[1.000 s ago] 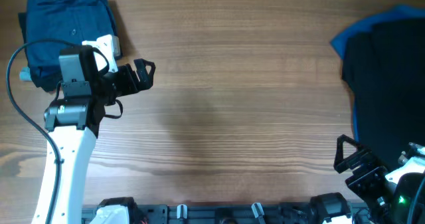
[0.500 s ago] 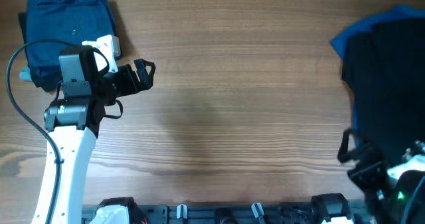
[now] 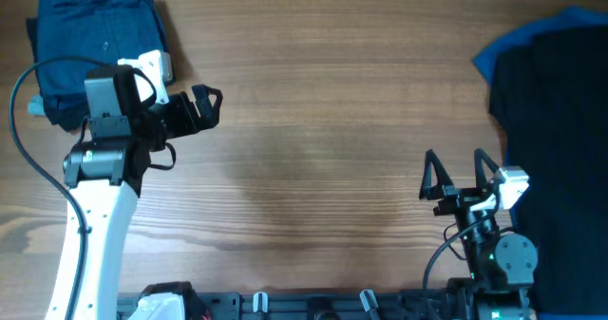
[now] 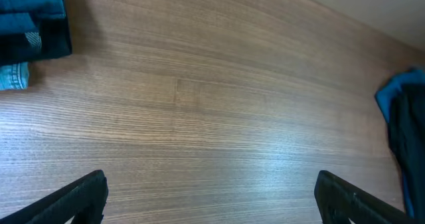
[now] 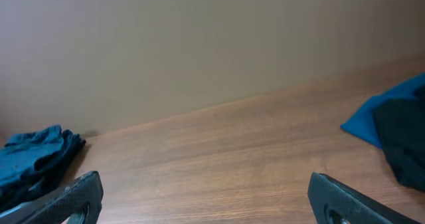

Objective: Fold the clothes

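A folded navy garment point(image 3: 90, 40) with a small button lies at the table's far left corner; its edge shows in the left wrist view point(image 4: 33, 18) and the right wrist view point(image 5: 33, 161). A black garment point(image 3: 560, 121) over a bright blue one point(image 3: 494, 54) lies at the right; both show in the right wrist view point(image 5: 398, 127). My left gripper point(image 3: 207, 106) is open and empty, just right of the navy pile. My right gripper point(image 3: 456, 173) is open and empty, near the front, left of the black garment.
The wooden table point(image 3: 332, 121) stretches between the two piles. A small light blue bit point(image 4: 13, 76) pokes out beside the navy pile. The arm bases and cables sit along the front edge point(image 3: 313, 306).
My right arm has swung from the front right corner to the left and now points away from the front edge with open jaws. The left arm has not moved.
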Robot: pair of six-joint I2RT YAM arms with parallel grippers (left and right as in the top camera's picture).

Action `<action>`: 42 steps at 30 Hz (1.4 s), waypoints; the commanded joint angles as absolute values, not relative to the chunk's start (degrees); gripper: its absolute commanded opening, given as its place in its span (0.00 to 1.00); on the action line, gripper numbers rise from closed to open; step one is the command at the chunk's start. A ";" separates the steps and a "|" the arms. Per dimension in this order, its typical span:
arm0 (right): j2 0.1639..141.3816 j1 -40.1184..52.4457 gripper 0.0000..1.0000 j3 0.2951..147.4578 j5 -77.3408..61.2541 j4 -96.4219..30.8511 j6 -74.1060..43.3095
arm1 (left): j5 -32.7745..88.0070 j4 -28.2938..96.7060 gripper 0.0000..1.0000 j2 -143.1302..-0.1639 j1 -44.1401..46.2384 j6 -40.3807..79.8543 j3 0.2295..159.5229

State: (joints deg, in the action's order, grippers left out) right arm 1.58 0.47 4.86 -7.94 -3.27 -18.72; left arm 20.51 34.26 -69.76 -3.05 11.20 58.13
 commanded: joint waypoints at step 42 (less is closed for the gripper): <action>0.27 -1.91 1.00 0.30 -10.39 0.82 -6.37 | 17.08 -8.58 1.00 -45.65 1.21 10.68 16.78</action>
State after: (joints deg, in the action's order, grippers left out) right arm 0.86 -1.63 0.40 -9.06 0.71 -6.33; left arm 17.85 -0.69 -54.94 1.13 11.18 28.53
